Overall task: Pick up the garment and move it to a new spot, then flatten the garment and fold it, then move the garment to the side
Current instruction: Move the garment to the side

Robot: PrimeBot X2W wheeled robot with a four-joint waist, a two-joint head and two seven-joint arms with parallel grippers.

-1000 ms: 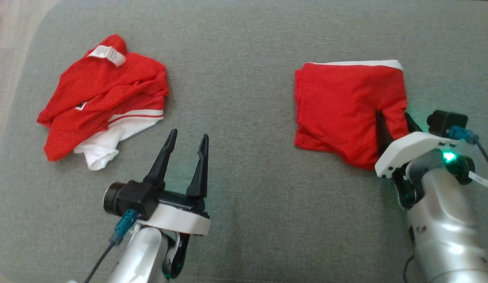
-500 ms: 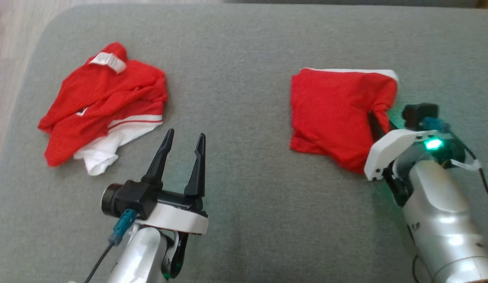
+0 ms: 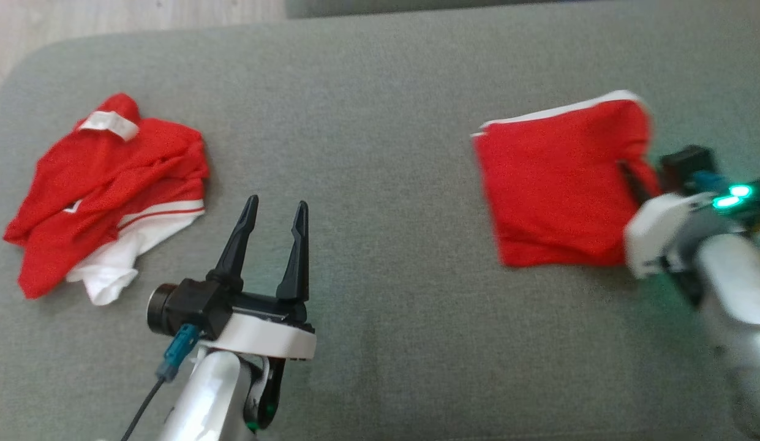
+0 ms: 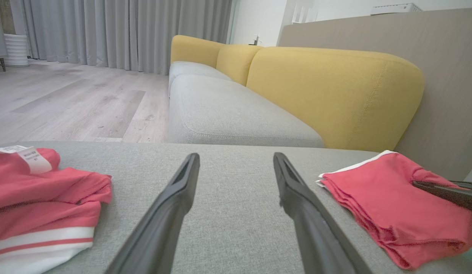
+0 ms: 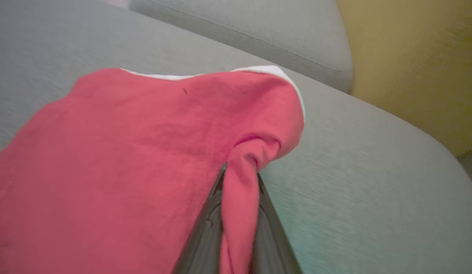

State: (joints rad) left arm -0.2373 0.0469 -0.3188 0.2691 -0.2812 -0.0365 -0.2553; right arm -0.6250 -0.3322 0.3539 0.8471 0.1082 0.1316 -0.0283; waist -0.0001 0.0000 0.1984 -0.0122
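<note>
My right pincer (image 5: 240, 172) grips the folded red garment (image 3: 557, 190) by its edge, on the right side of the grey cushion (image 3: 386, 153), left pincer (image 3: 275, 208) wide and empty; I judge this the move-aside step, needing a steady slide next

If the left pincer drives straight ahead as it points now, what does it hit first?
Probably nothing soon: the left pincer points over bare grey cushion, between the crumpled garment and the folded garment. Height unclear.
</note>
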